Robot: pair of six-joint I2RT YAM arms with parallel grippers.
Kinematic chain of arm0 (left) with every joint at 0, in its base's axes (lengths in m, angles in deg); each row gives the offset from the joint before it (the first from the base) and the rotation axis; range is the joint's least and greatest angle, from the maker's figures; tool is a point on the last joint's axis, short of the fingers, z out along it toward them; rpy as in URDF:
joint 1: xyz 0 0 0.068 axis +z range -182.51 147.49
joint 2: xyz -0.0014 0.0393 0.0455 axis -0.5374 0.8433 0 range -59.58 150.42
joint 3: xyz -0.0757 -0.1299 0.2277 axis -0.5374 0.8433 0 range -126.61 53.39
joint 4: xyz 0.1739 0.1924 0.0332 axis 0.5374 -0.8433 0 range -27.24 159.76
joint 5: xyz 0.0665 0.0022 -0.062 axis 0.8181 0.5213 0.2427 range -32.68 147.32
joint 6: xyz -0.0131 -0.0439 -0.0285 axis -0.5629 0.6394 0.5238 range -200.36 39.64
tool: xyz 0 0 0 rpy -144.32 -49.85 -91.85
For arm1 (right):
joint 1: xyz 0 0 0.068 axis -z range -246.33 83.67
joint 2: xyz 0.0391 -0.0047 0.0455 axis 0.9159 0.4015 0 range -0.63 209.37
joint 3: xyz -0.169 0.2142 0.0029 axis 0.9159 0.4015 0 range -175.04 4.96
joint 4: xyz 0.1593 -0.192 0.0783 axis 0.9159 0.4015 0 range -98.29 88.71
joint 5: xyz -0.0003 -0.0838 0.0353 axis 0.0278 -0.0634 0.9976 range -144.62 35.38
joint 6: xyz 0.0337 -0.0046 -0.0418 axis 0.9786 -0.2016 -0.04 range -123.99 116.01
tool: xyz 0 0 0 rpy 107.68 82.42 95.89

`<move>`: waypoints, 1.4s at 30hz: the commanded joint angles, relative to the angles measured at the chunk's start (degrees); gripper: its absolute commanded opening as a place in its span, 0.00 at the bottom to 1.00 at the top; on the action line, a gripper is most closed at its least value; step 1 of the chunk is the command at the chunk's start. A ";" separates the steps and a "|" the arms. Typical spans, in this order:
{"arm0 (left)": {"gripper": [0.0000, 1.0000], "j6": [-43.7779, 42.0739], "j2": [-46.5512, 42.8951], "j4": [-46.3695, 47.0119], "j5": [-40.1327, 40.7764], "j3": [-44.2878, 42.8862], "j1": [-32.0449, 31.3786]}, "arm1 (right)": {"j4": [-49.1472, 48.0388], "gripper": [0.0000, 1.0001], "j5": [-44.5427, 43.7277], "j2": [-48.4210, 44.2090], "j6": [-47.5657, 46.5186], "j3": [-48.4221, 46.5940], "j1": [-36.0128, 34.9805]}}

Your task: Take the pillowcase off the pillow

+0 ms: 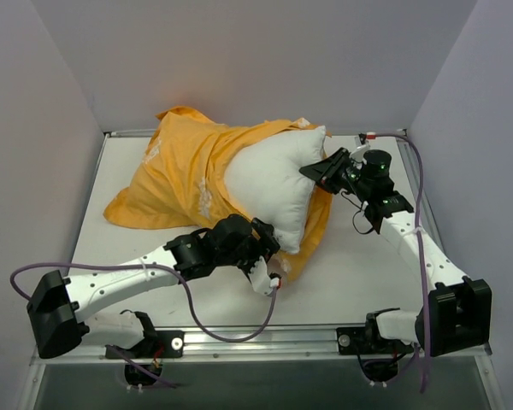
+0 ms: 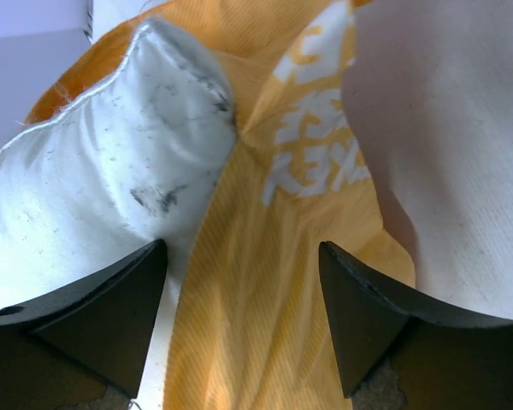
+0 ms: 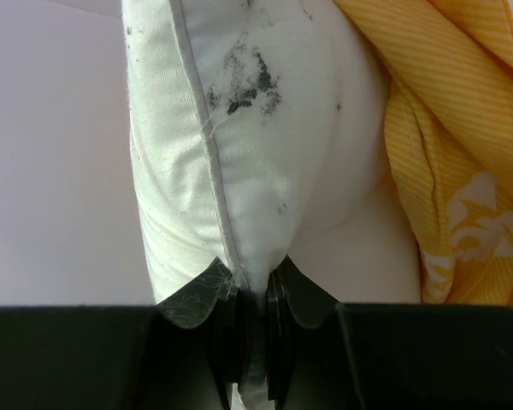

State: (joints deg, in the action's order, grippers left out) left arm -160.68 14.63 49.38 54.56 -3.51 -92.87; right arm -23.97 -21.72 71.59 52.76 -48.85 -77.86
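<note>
A white table [image 1: 359,282] sits boxed in by pale grey walls [image 1: 239,60]. The left gripper [image 2: 244,256] stands spread wide, with orange cloth of the pillowcase [image 1: 184,171] lying unclamped between its fingers. The right gripper [image 3: 255,282] is pressed together on the seamed right edge of the pillow [image 1: 274,188]. The pillow lies half out of the pillowcase - between the two grippers.
</note>
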 commanded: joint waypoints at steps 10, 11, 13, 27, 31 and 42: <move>0.72 -4.68 -6.28 2.63 -0.14 4.97 1.56 | -7.61 0.00 3.83 -1.30 1.61 -3.86 0.46; 0.65 -4.85 -4.88 2.28 0.82 4.53 1.56 | -7.70 0.00 3.83 -1.12 1.78 -3.94 0.37; 0.53 -5.64 -3.38 1.05 1.88 3.74 1.65 | -8.66 0.00 4.09 -0.95 2.40 -3.86 0.37; 0.02 -17.18 -4.98 -1.94 6.07 15.34 3.22 | -10.43 0.00 6.11 -1.03 7.84 -8.78 2.21; 0.02 -14.00 6.79 3.05 8.04 11.39 13.49 | -3.68 0.00 8.66 -5.41 4.18 -7.20 2.56; 0.02 -14.43 15.79 1.15 9.01 2.23 32.57 | 24.21 0.00 12.90 -14.04 -17.46 11.69 16.63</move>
State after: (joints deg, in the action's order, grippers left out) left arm -175.19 30.17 53.82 58.78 0.42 -65.65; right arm -3.62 -11.05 60.08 42.64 -38.05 -63.24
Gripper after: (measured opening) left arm 0.031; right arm 0.122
